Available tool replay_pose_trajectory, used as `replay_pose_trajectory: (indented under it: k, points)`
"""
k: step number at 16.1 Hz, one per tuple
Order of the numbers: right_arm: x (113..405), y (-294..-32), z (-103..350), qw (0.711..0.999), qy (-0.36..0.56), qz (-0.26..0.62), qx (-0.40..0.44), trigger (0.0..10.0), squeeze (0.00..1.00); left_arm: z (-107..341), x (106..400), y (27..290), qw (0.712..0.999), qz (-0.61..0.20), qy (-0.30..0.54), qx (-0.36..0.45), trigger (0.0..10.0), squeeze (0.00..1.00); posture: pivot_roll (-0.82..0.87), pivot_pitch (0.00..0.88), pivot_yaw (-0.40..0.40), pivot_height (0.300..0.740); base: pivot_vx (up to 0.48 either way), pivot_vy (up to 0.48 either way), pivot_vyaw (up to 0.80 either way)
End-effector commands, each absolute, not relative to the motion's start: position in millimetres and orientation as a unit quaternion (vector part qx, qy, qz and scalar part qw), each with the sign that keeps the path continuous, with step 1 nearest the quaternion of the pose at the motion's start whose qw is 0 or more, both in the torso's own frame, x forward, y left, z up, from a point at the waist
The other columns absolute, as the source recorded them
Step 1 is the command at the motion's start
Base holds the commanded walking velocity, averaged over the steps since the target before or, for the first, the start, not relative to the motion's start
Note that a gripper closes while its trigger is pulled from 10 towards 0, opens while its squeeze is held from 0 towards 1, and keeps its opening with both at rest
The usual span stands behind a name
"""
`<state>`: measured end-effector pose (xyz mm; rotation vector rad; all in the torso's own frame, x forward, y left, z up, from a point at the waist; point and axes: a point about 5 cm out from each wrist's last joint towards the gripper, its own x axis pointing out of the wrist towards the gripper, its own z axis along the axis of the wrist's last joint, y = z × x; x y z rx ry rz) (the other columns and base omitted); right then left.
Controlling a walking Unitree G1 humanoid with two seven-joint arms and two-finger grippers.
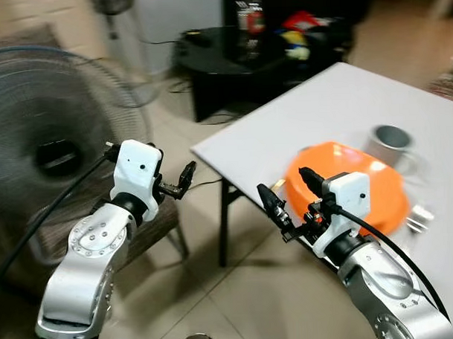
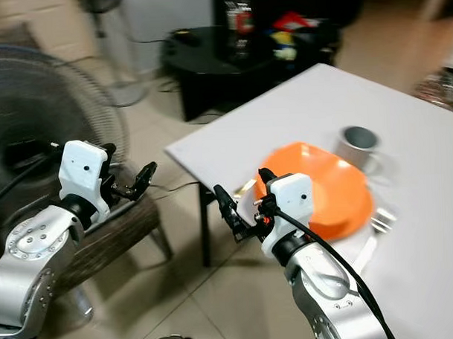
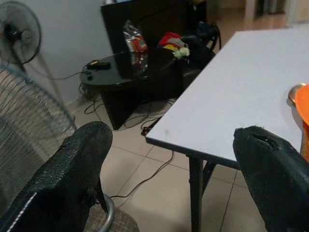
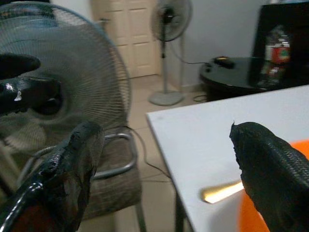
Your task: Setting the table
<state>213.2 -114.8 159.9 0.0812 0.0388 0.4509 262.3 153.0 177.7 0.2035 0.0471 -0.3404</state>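
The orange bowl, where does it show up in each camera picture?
Left eye view: orange bowl right of centre, behind the right gripper.
Right eye view: centre-right.
Left wrist view: sliver at right edge.
Right wrist view: lower right corner.
Shared landmark: white table.

Silver arms, white wrist blocks, black cables, textured black pincer fingers (image 3: pixel 67 183).

Your head stereo pair looks down at the worktop (image 1: pixel 336 106) corner; both wrist cameras, low and near, share that corner.
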Motion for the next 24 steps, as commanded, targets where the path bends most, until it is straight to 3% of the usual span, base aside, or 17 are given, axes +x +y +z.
replay_pose_trajectory:
  k: [1, 7, 13, 24]
  points:
    - [211.7, -113.2, 163.3, 0.973, 0.007, 0.226, 0.045, 10.0, 1.00, 177.7, 261.1, 151.1, 0.980, -0.171, 0.025, 0.099, 10.0, 0.00, 0.05, 0.000, 0.041, 0.740, 0.000, 0.000, 0.80]
    - [216.2, -128.1, 151.4, 0.980, 0.026, 0.189, 0.050, 10.0, 1.00, 169.9, 263.2, 162.5, 0.992, -0.089, 0.040, 0.082, 10.0, 0.00, 0.06, 0.000, 0.008, 0.740, 0.000, 0.000, 0.80]
    - [221.2, -132.8, 153.8, 0.984, 0.013, 0.159, 0.081, 10.0, 1.00, 170.9, 261.2, 150.0, 0.989, -0.122, 0.031, 0.080, 10.0, 0.00, 0.05, 0.000, 0.000, 0.740, 0.000, 0.000, 0.80]
    - [228.5, -135.4, 149.0, 0.982, 0.019, 0.168, 0.088, 10.0, 1.00, 172.6, 262.4, 151.3, 0.989, -0.120, 0.030, 0.083, 10.0, 0.00, 0.07, 0.000, -0.001, 0.740, 0.000, 0.000, 0.80]
